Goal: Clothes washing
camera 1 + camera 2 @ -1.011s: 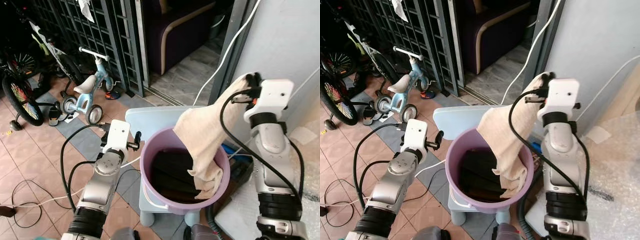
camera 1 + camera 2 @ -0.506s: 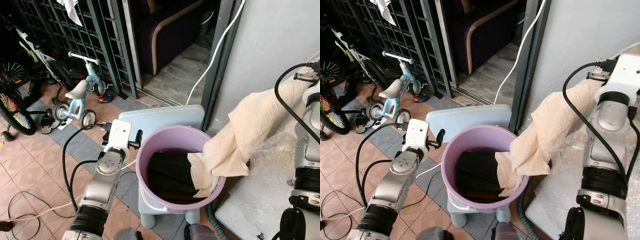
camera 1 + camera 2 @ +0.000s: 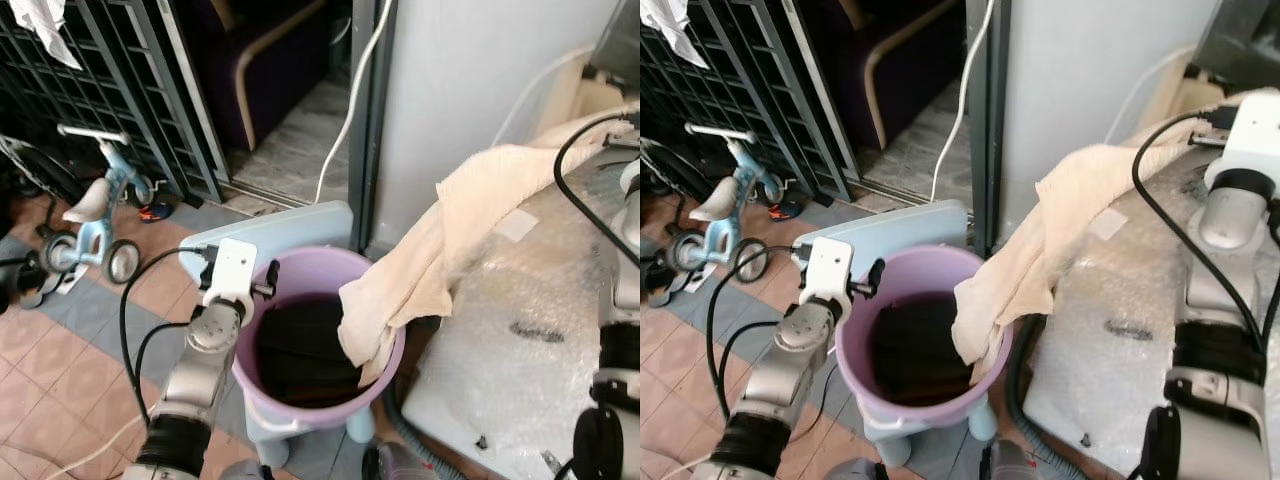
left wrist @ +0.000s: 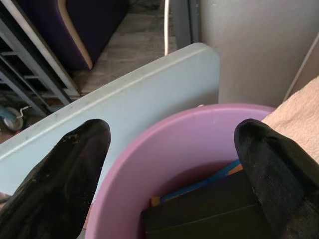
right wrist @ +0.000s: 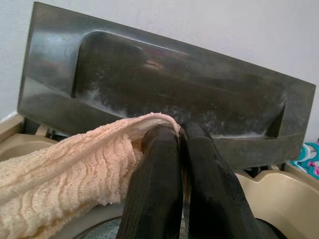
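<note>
A purple bucket (image 3: 385,350) stands on a pale blue stool, with dark clothes (image 3: 295,345) lying inside it. My left gripper (image 4: 172,144) is open at the bucket's far-left rim, one finger (image 4: 75,154) outside the wall and the other over the inside. A cream towel (image 3: 450,225) stretches from the bucket's right rim up to the right. My right gripper (image 5: 180,144) is shut on the towel's upper end, in front of the washing machine's raised dark lid (image 5: 149,79). The towel's lower end hangs over the bucket's rim.
The washing machine's body, wrapped in bubble wrap (image 3: 520,330), stands right of the bucket. The pale blue stool (image 3: 270,235) sits beneath the bucket. A child's tricycle (image 3: 95,205) and a metal grille (image 3: 110,90) are at the left. A white cable (image 3: 350,100) runs down the doorframe.
The view has turned right. My right arm has carried the towel's upper end rightward, away from the bucket and up to the washing machine. The left gripper has stayed at the bucket.
</note>
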{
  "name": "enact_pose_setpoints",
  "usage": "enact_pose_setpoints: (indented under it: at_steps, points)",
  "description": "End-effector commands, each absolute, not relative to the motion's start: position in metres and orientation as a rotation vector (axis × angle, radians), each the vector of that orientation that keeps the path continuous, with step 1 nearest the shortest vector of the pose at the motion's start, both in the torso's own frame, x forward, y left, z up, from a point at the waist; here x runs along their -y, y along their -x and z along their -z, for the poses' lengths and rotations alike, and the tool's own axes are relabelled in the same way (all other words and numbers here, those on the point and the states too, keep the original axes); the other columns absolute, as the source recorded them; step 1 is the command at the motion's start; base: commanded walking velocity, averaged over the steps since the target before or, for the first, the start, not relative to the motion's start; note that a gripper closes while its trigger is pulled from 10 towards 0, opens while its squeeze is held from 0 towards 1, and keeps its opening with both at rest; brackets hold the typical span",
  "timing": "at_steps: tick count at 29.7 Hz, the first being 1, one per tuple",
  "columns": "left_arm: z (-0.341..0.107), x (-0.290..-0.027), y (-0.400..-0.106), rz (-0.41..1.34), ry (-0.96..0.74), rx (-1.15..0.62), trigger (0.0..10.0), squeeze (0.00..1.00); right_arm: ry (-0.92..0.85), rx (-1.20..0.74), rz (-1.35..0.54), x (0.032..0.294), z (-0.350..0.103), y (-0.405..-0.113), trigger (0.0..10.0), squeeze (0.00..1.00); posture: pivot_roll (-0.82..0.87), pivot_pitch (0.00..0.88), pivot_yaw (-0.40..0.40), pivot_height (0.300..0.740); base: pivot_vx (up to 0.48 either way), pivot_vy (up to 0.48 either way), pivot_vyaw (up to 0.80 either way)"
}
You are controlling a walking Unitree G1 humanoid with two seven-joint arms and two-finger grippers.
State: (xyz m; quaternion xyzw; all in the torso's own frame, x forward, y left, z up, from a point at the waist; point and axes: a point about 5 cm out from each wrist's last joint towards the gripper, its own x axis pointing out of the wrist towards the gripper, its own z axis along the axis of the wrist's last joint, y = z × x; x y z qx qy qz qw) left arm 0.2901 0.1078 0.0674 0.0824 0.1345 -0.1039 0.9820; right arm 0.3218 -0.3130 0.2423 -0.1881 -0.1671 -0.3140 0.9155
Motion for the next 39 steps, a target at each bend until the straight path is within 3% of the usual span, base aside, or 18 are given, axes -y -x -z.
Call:
enact_pose_setpoints:
  at_steps: [1, 7, 13, 17, 18, 23, 24, 35, 39]
  points:
    - [-0.068, -0.121, -0.291, 0.171, -0.18, -0.269, 10.0, 0.0, 0.428, 0.391, 0.736, 0.329, -0.261, -0.318, 10.0, 0.0, -0.09, 0.0, 0.066, 0.74, 0.0, 0.0, -0.78]
    - [-0.069, -0.121, -0.29, 0.163, -0.161, -0.267, 10.0, 0.0, 0.48, 0.391, 0.871, 0.366, -0.283, -0.309, 10.0, 0.0, -0.09, 0.0, 0.064, 0.74, 0.0, 0.0, -0.78]
    - [-0.068, -0.121, -0.289, 0.16, -0.156, -0.271, 10.0, 0.0, 0.394, 0.263, 0.775, 0.376, -0.267, -0.319, 10.0, 0.0, -0.09, 0.0, 0.06, 0.74, 0.0, 0.0, -0.13]
    - [-0.069, -0.122, -0.289, 0.158, -0.152, -0.272, 10.0, 0.0, 0.296, 0.184, 0.635, 0.361, -0.245, -0.333, 10.0, 0.0, -0.09, 0.0, 0.059, 0.74, 0.0, 0.0, 0.0]
    - [-0.07, -0.122, -0.289, 0.155, -0.152, -0.271, 10.0, 0.0, 0.245, 0.143, 0.511, 0.345, -0.231, -0.343, 10.0, 0.0, -0.09, 0.0, 0.06, 0.74, 0.0, 0.0, 0.0]
    - [-0.069, -0.122, -0.288, 0.15, -0.159, -0.279, 10.0, 0.0, 0.148, 0.149, 0.238, 0.305, -0.218, -0.358, 10.0, 0.0, -0.08, 0.0, 0.057, 0.74, 0.0, 0.0, 0.0]
    - [-0.07, -0.122, -0.288, 0.149, -0.161, -0.279, 10.0, 0.0, 0.147, 0.164, 0.158, 0.293, -0.219, -0.36, 10.0, 1.0, -0.08, 0.0, 0.057, 0.74, 0.0, 0.0, 0.0]
    - [-0.072, -0.123, -0.285, 0.137, -0.168, -0.28, 10.0, 0.0, -0.004, 0.37, -0.073, 0.26, -0.253, -0.358, 10.0, 1.0, -0.09, 0.0, 0.04, 0.74, 0.0, 0.0, 0.0]
    - [-0.07, -0.124, -0.283, 0.13, -0.153, -0.293, 10.0, 0.0, 0.069, 0.345, -0.214, 0.238, -0.245, -0.354, 10.0, 1.0, -0.08, 0.0, 0.037, 0.74, 0.0, 0.0, 0.0]
